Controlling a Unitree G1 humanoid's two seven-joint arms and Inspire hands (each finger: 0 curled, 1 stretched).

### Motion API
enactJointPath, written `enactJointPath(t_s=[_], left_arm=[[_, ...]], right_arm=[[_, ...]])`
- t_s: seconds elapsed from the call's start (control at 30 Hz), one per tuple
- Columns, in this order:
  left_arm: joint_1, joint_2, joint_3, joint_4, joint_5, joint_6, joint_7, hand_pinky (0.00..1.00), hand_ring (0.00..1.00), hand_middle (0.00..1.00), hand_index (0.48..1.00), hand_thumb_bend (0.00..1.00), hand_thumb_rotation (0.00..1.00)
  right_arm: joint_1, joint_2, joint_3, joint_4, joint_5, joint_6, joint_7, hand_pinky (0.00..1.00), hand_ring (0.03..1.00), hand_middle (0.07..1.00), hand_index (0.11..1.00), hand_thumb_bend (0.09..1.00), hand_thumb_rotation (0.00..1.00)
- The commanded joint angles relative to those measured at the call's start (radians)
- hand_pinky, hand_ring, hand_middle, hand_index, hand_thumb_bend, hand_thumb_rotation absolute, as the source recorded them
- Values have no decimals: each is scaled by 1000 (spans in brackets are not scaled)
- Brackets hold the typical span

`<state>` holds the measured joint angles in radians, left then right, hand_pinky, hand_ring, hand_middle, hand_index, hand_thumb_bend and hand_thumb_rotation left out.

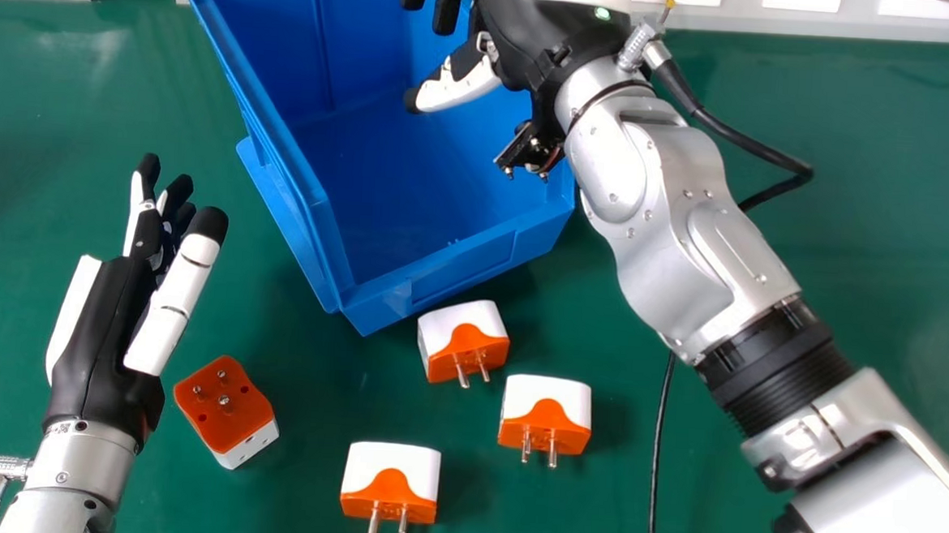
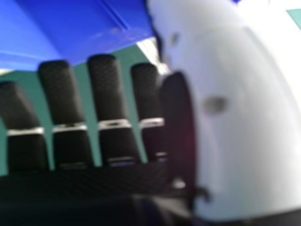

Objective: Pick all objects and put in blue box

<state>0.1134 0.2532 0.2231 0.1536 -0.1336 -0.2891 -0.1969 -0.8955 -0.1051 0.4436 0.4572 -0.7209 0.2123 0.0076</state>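
My right hand (image 1: 527,38) is over the back right part of the blue box (image 1: 397,189), its fingers bent and nothing held. In the right hand view the fingers of my right hand (image 2: 110,94) are bent, with the blue box (image 2: 84,28) beyond them. My left hand (image 1: 105,336) stands open left of the box. Near it lies an orange and white adapter (image 1: 224,404), prongs up. Three more white and orange plug adapters, one close to the box's front corner (image 1: 462,339), one farther right (image 1: 546,412) and one nearest the front (image 1: 390,481), have prongs facing front.
The green table (image 1: 756,476) carries a thin black cable (image 1: 659,463) running along it, right of the adapters. A pale ledge (image 1: 780,18) borders the far edge. My right forearm spans the right side of the head view.
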Motion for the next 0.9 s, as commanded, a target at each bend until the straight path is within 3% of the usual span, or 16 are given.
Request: enactJointPath(t_s=[0.0,0.17,0.27,0.6,0.67,0.73,0.87], left_arm=[[0,4,5,-23,3,-4,1,1000,1000,1000,1000,641,840],[1,5,6,-25,5,-7,2,1000,1000,1000,1000,642,841],[0,5,5,-25,7,-8,4,1000,1000,1000,1000,644,842],[3,2,4,-32,9,4,8,1000,1000,1000,1000,637,840],[3,3,4,-29,9,3,7,1000,1000,1000,1000,635,839],[3,3,4,-28,9,2,6,1000,1000,1000,1000,637,838],[7,2,4,-31,8,1,5,1000,1000,1000,1000,641,838]], right_arm=[[11,-11,-9,-41,-5,8,-3,266,398,490,560,482,0],[60,-29,-25,-98,6,0,-13,277,405,496,545,485,0],[94,-41,-37,-150,13,-2,-8,215,395,498,522,495,0],[462,-110,-96,-608,16,-5,7,163,362,483,527,500,0],[534,-117,-103,-673,14,-18,-1,174,360,484,535,500,0],[603,-127,-115,-714,21,-49,-15,280,439,493,513,509,0],[750,-145,-145,-775,46,-132,-55,366,513,558,541,557,35]])
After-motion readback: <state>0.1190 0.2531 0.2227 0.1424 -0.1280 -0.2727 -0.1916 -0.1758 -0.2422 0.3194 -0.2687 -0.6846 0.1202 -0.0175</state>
